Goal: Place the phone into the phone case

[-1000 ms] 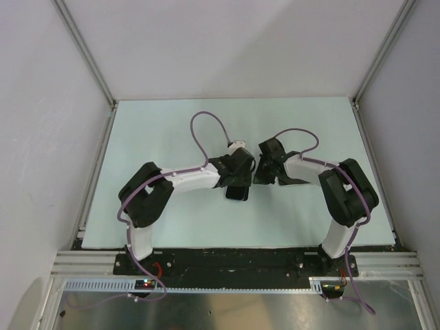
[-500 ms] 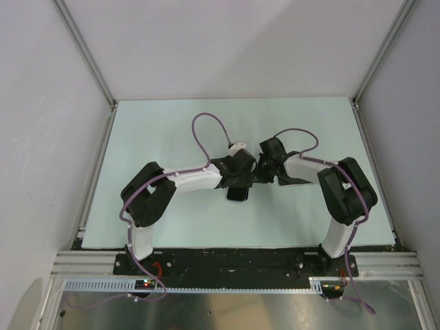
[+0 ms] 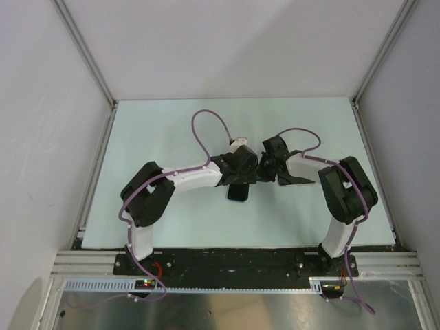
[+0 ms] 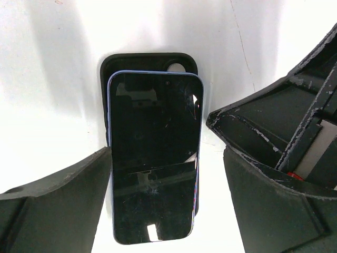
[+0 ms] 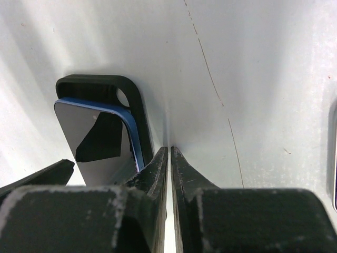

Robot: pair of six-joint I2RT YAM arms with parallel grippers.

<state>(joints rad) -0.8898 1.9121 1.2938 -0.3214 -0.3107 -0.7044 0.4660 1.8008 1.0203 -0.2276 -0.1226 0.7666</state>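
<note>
The phone (image 4: 152, 158), dark screen up with a blue edge, lies on the black phone case (image 4: 137, 62), slightly askew; the case rim and camera hole show past its far end. My left gripper (image 4: 167, 158) is open, one finger on each side of the phone, holding nothing. My right gripper (image 5: 169, 150) is shut and empty, its tips on the table against the case's right edge (image 5: 138, 113). The phone's blue corner (image 5: 126, 118) stands above the rim there. From above, both grippers (image 3: 240, 180) (image 3: 263, 172) meet over the phone (image 3: 238, 193).
A pale green mat (image 3: 158, 130) covers the table, with white walls and metal frame posts (image 3: 86, 51) around it. The right gripper's fingers (image 4: 263, 121) crowd close beside my left gripper's right finger.
My left gripper has opened wider around the phone. The right gripper has barely moved, up against the case's side.
</note>
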